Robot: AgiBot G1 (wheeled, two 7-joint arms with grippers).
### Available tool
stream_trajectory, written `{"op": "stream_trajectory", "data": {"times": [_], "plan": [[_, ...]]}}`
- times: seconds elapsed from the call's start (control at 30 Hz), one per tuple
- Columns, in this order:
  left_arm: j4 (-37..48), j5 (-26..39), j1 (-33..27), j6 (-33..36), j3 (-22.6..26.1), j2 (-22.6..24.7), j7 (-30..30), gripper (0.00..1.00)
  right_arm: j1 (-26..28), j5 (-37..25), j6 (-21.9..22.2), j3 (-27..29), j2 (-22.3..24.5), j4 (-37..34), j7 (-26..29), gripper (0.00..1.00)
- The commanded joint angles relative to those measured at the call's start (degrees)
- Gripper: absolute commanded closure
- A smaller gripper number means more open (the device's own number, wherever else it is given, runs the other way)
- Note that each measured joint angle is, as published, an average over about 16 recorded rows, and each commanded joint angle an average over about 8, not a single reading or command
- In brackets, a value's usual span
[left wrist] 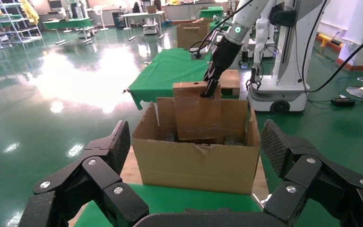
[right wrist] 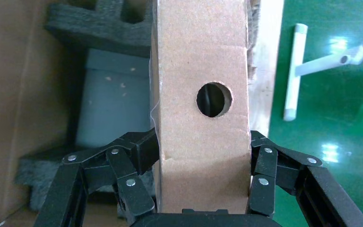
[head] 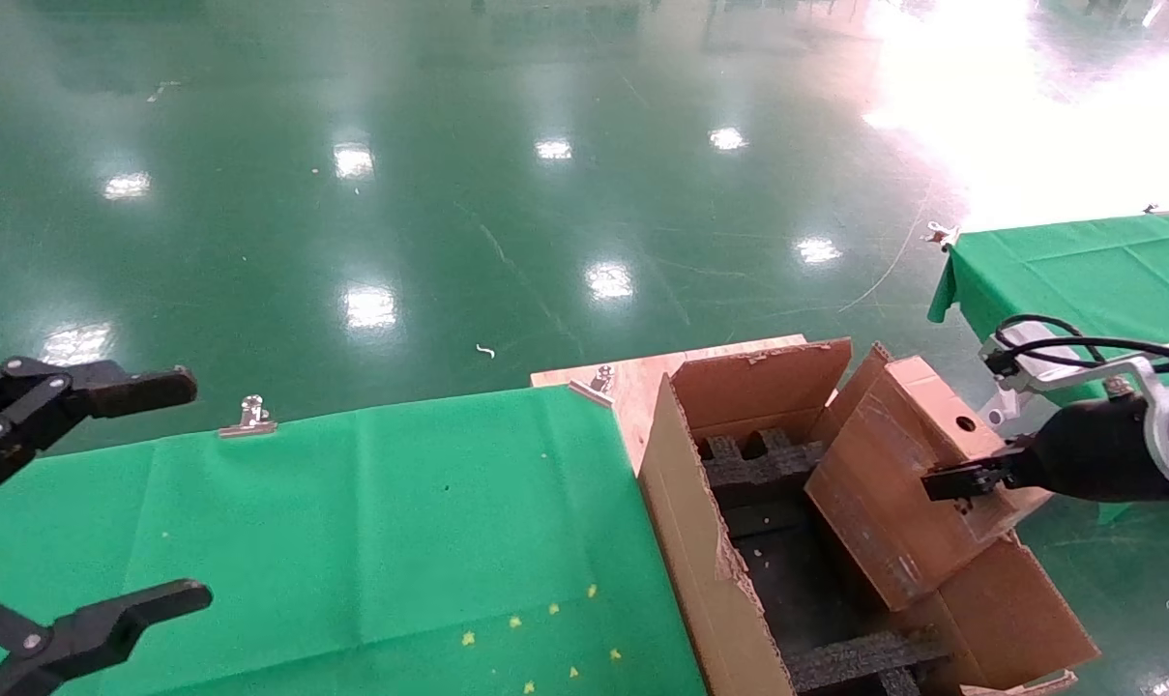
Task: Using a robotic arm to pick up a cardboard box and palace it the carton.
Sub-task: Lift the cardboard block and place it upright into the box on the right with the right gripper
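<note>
Head view: right gripper [head: 947, 480] fingers clamp cardboard box [head: 908, 483], tilted, long axis slanting down into carton [head: 700, 541]; left gripper [head: 110, 498] fingers wide, parked.

Green cloth-covered table [head: 352, 541] with small yellow specks [head: 545, 638] near its front edge. Two silver metal binder clips, one [head: 248, 418] on the far edge, one [head: 599, 383] at the corner by a bare plywood board [head: 642, 379]. Second green-draped table [head: 1077, 261] farther off. Glossy green floor [head: 449, 193] with lamp reflections.
</note>
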Motion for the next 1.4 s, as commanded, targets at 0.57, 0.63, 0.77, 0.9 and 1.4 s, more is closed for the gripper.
{"op": "stream_trajectory", "data": {"times": [0.57, 0.63, 0.77, 0.9, 1.4], "plan": [[0.0, 0.0, 0.0, 0.0, 0.0, 0.0, 0.0, 0.0, -0.2, -1.8, -4.5, -1.2, -2.9, 0.0, 5.6, 1.0], [0.0, 0.0, 0.0, 0.0, 0.0, 0.0, 0.0, 0.0, -0.1, -3.0, -4.2, -1.3, -2.9, 0.0, 6.5, 1.0], [0.0, 0.0, 0.0, 0.0, 0.0, 0.0, 0.0, 0.0, 0.2, -5.6, -3.5, -1.3, -3.0, -0.1, 8.5, 1.0], [0.0, 0.0, 0.0, 0.0, 0.0, 0.0, 0.0, 0.0, 0.2, -7.8, -2.9, -1.5, -3.5, 0.0, 10.6, 1.0], [0.0, 0.0, 0.0, 0.0, 0.0, 0.0, 0.0, 0.0, -2.9, -11.0, -2.0, -3.2, -6.5, -0.1, 16.2, 1.0]]}}
